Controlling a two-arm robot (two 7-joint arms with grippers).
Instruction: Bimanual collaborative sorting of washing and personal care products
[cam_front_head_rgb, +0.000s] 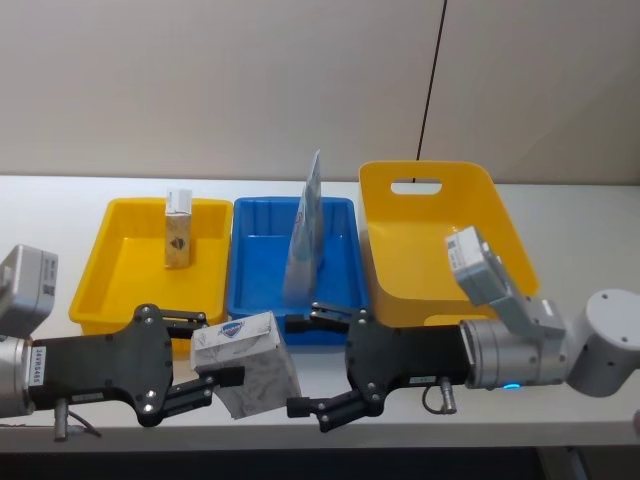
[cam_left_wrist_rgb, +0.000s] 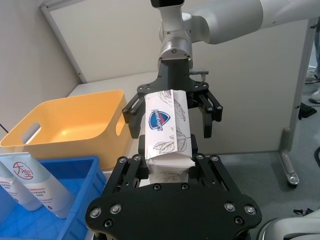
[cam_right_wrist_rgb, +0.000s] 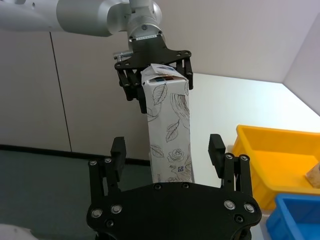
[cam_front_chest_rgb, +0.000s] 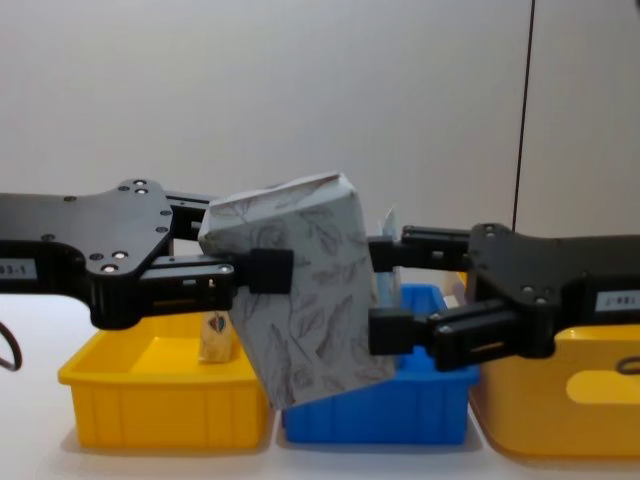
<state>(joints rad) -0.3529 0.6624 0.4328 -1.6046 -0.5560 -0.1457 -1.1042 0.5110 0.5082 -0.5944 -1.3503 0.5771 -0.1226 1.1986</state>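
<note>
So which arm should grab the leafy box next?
Probably the right arm: its jaws stand open at the free end of the leafy carton, ready to close. The left arm has its jaws shut on the other end.

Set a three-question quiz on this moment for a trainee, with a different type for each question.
1. True or false: the left gripper is shut on the leafy carton.
2. The right gripper is: A) open, with a finger on either side of the carton; B) shut on the carton; C) resting on the table.
3. Fill in: the pale blue tube stands in the ___ tray.
Key: 1 true; 2 A; 3 blue.
</note>
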